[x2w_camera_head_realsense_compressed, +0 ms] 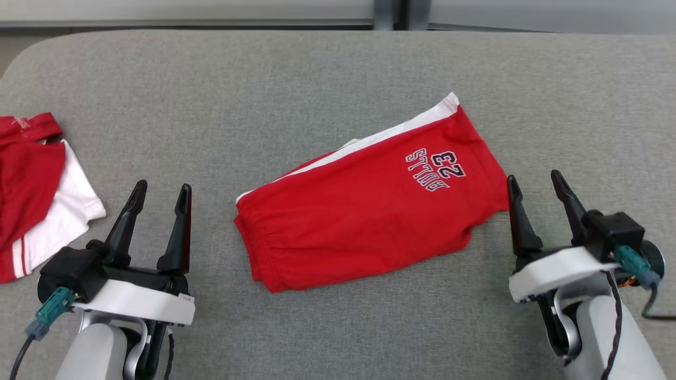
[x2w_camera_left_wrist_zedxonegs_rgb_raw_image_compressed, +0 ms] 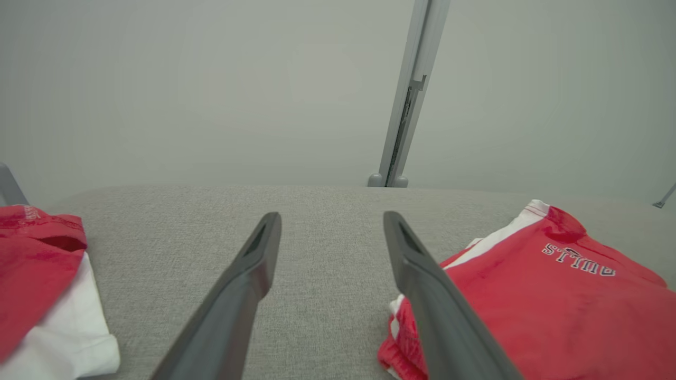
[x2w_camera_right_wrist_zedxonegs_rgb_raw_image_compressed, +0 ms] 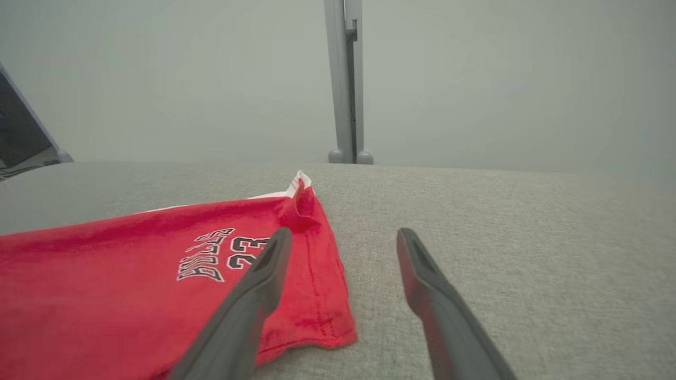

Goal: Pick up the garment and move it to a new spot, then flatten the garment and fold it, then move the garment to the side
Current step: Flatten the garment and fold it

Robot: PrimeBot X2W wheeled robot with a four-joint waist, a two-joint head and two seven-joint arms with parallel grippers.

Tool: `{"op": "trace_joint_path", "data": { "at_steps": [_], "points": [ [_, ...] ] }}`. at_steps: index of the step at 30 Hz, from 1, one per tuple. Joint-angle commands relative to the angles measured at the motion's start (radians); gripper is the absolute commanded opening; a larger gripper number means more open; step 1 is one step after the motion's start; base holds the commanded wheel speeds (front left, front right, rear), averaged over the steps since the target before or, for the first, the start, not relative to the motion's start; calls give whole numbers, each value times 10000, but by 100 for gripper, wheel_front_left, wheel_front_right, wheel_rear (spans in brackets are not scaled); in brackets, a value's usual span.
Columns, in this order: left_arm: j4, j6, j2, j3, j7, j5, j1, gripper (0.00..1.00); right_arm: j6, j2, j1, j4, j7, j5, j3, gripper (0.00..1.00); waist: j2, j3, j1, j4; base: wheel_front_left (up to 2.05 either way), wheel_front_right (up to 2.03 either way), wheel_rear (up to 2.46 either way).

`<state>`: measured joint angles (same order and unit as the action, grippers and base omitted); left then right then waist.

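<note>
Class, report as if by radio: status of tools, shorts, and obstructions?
Left tool open, empty. Right tool open, empty. Red shorts lie between them, not held. Second garment far left, not blocking.

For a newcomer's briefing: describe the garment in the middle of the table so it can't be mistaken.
Start at the grey padded table and look to its middle, where a folded pair of red shorts lies. Unlike the red-and-white garment at the table's left edge, it bears a BULLS 23 print.
</note>
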<state>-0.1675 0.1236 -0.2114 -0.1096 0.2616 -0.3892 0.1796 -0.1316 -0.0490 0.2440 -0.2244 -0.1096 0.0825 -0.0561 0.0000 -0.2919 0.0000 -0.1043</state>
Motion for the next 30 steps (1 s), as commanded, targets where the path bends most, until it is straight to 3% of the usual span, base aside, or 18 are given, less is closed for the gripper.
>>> {"op": "trace_joint_path", "data": {
  "at_steps": [1, 10, 11, 13, 14, 24, 30],
  "points": [
    [-19, 59, -6, -42, 42, -90, 273, 100, 16, -27, 445, -472, 52, -22, 33, 100, 0, -527, 0, -559, 0, 0, 0],
    [-119, 83, 22, -335, 43, -250, 726, 100, 12, -24, 1855, -3429, 427, -179, 360, 100, 0, -870, 0, -945, 0, 0, 0],
    [-107, 73, 4, -349, 42, -262, 755, 100, 12, -21, 1900, -3621, 486, -93, 330, 78, 0, -885, 0, -929, 0, 0, 0],
    [-75, 74, -30, -345, 43, -265, 780, 100, 12, -8, 2004, -3905, 543, 31, 206, 11, 0, -915, 0, -862, 0, 0, 0],
    [-74, 74, -54, -350, 42, -274, 787, 100, 12, -8, 2028, -4000, 539, 99, 138, 0, 0, -919, 0, -830, 0, 0, 0],
    [-9, 77, -152, -108, 43, -248, 409, 100, 18, -14, 991, -3992, -619, 1029, -405, 0, 0, -426, 0, -349, 0, 0, 0],
    [34, 77, -188, -98, 44, -148, -263, 100, 19, -45, -322, -3202, -1143, 1436, -475, 0, 0, 221, 0, 246, 0, 0, 0]
  ]
}}
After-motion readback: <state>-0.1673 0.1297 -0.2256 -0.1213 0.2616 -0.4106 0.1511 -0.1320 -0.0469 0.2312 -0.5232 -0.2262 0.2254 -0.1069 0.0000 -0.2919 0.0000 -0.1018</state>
